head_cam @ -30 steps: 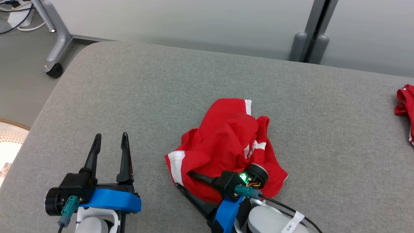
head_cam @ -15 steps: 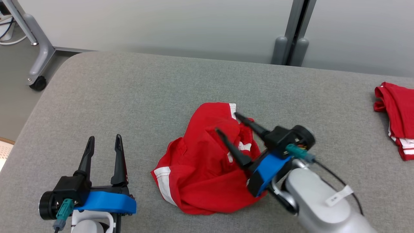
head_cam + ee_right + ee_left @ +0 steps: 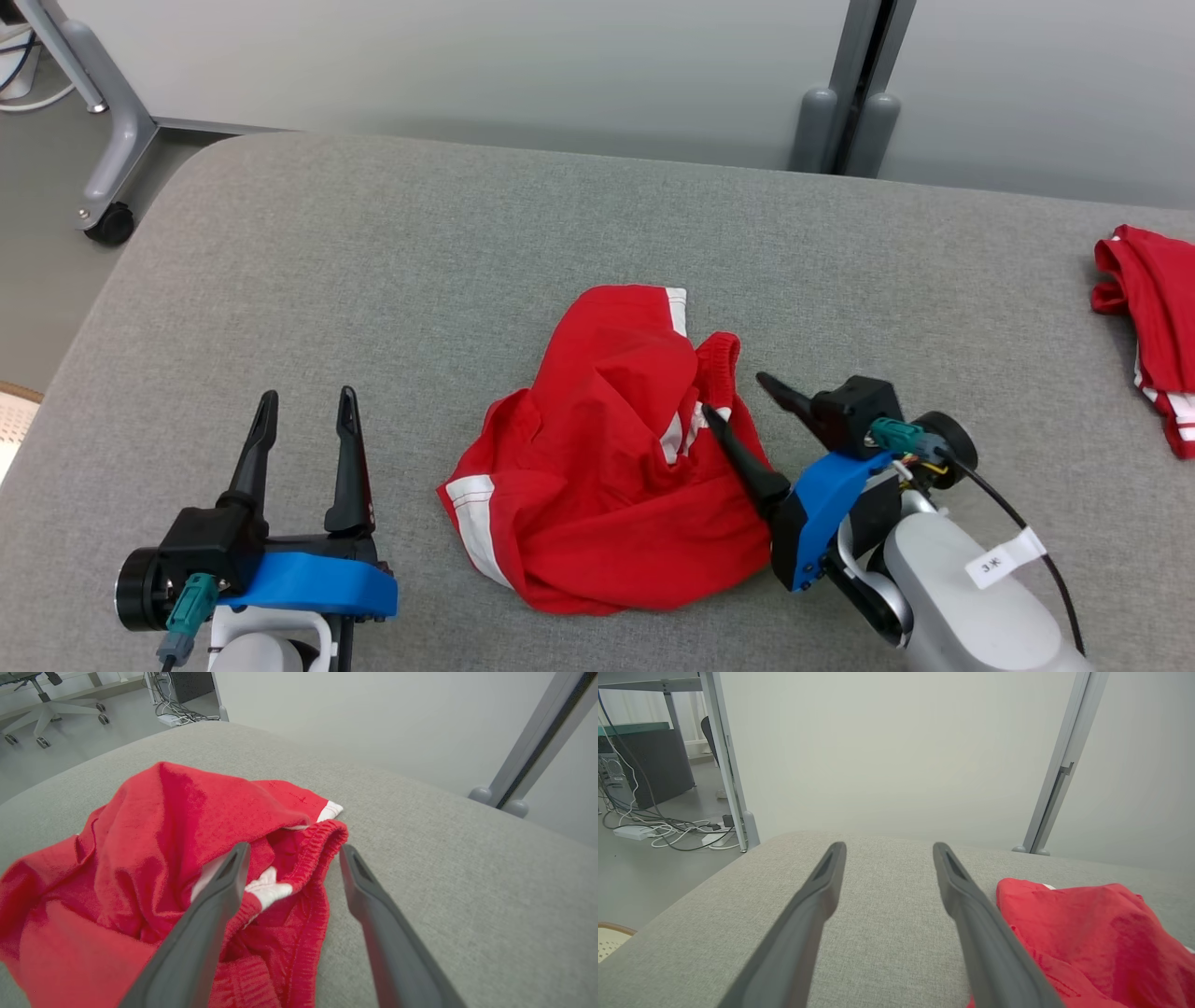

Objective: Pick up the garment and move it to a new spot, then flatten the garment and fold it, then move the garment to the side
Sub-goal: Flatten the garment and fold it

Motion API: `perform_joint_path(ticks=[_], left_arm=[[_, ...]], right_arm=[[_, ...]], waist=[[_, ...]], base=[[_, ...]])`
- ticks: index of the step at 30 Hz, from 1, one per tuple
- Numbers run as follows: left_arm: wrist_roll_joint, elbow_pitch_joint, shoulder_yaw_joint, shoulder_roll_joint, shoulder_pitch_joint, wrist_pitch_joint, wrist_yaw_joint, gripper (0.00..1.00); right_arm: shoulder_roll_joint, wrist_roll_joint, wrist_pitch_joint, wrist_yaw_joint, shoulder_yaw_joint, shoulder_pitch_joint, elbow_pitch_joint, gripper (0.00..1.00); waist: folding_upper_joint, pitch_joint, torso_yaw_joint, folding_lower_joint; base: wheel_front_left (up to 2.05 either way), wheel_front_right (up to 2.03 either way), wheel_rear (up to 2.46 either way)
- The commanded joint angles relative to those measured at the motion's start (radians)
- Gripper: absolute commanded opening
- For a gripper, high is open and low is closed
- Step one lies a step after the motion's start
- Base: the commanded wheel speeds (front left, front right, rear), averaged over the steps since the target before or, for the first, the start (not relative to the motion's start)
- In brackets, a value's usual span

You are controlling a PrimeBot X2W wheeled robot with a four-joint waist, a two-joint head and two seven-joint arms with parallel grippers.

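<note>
Jaws on the right gripper (image 3: pixel 733 394) gape empty at the crumpled red garment (image 3: pixel 597 467), seemingly aimed at its waistband (image 3: pixel 322 835) for flattening. Left gripper (image 3: pixel 308 395) rests open, apart.

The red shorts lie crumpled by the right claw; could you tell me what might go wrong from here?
The red shorts are bunched in layers; the open right claw straddling the elastic waistband could pinch several layers, hindering flattening. Another red garment lies far right on the table; moving the shorts there could mix them.
</note>
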Motion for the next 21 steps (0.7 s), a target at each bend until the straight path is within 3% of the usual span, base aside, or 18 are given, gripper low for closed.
perform_joint_path(ticks=[1,8,15,18,21], left_arm=[[-0.004,0.000,-0.006,-0.001,-0.011,-0.002,-0.004,1.00],[-0.009,0.007,-0.022,-0.001,-0.019,-0.002,0.001,1.00],[-0.024,0.017,-0.039,-0.001,-0.021,-0.002,0.004,1.00],[-0.029,0.019,-0.045,-0.001,-0.024,-0.002,0.009,1.00],[-0.033,0.019,-0.047,-0.001,-0.025,-0.002,0.012,1.00]], right_arm=[[0.003,0.013,0.021,0.000,0.008,0.013,0.002,1.00],[0.000,0.096,0.160,0.000,0.048,0.019,0.043,1.00],[0.010,0.209,0.211,0.000,0.076,0.001,0.074,1.00],[0.013,0.246,0.196,0.000,0.080,-0.024,0.087,0.00],[0.001,0.264,0.155,0.000,0.079,-0.047,0.099,0.00]], waist=[[-0.0001,0.002,0.003,0.0001],[-0.0001,0.005,0.022,0.0001],[-0.0001,0.007,0.042,0.0001],[-0.0001,0.010,0.047,0.0001],[-0.0001,0.011,0.050,0.0001]], base=[[0.00,0.00,0.00],[0.00,0.00,0.00],[0.00,0.00,0.00],[0.00,0.00,0.00],[0.00,0.00,0.00]])
